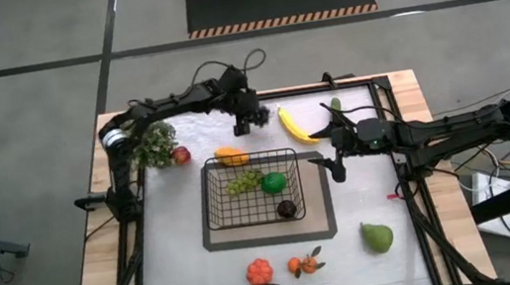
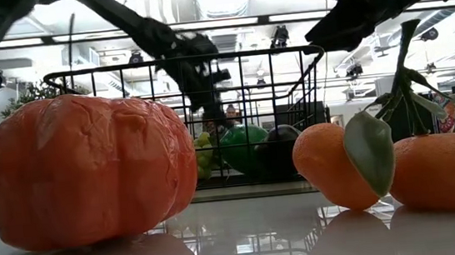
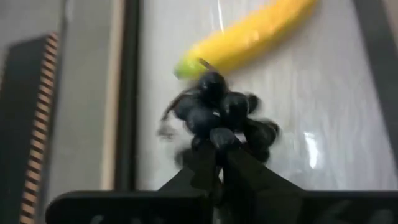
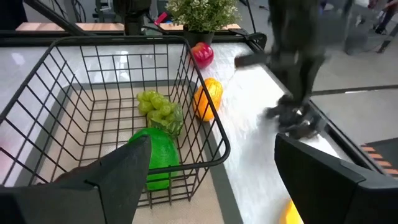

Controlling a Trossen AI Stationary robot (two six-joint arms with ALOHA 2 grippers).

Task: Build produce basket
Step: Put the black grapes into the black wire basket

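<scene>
A black wire-grid basket (image 1: 252, 189) sits on a white tabletop (image 1: 373, 196) among a yellow banana (image 1: 295, 126), dark purple grapes (image 3: 221, 115), a green pear (image 1: 377, 237), a red-orange tomato (image 1: 259, 272) and a black-and-orange striped floor mat (image 1: 280, 3).

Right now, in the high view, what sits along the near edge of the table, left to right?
Orange pumpkin-like piece → pair of small leafy oranges → green pear.
</scene>
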